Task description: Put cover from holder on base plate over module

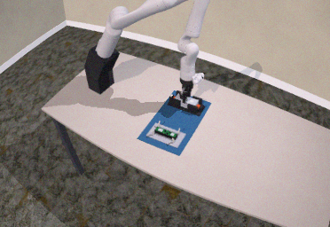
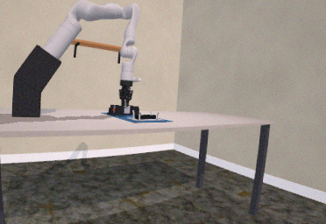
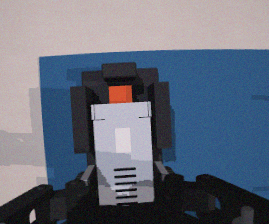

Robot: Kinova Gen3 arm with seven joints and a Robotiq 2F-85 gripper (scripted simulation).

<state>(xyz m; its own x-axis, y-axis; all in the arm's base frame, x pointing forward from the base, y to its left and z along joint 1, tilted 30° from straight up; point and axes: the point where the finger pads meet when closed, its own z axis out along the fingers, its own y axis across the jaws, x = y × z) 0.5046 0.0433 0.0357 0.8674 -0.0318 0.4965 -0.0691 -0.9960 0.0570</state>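
The dark holder (image 3: 83, 117) lies directly under the end effector (image 3: 123, 192), its blocky walls flanking the cover (image 3: 121, 145) on both sides, with an orange block (image 3: 120, 94) set in it just beyond the cover's far edge. The cover sits between those walls, and the end effector's fingers are raised above it, not gripping it. The cover rests in the holder.

The cover is a pale grey, thin-walled rectangular shell. A lighter rectangular patch marks the middle of its top face, a row of short dark slots runs across the end nearest the end effector, and two small notches cut its far corners.

In the top view, the end effector (image 1: 186, 93) points straight down over the holder (image 1: 188, 103), which sits at the far end of a blue mat (image 1: 195, 125) on the table (image 1: 257, 156). Well apart from the end effector, at the mat's near end, lies the pale base plate (image 1: 177, 142), carrying a green module (image 1: 166, 132) in its middle.
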